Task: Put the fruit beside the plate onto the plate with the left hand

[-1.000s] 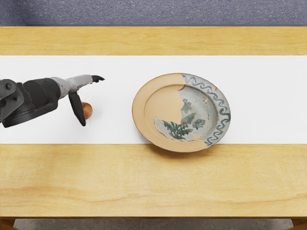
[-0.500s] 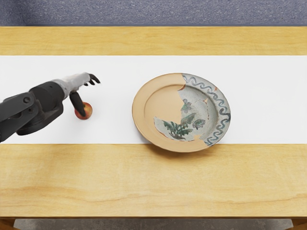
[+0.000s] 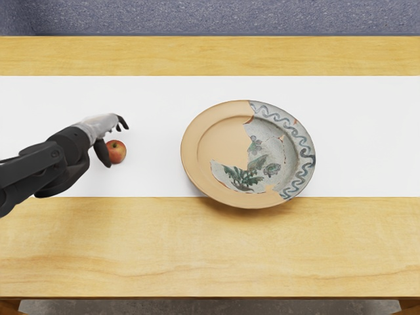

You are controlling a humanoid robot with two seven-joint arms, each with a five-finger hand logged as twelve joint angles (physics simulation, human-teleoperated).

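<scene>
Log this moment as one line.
left robot hand: open, at apple | apple: left of plate, not on it | right robot hand: not in view

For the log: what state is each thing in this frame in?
Plate: flat on the white cloth, nothing on it, painted pattern only on its right part.
Apple: whole, on the cloth left of the plate, not lifted.
Left hand: open, thumb beside the apple, not gripping it.
Right hand: out of view.
</scene>
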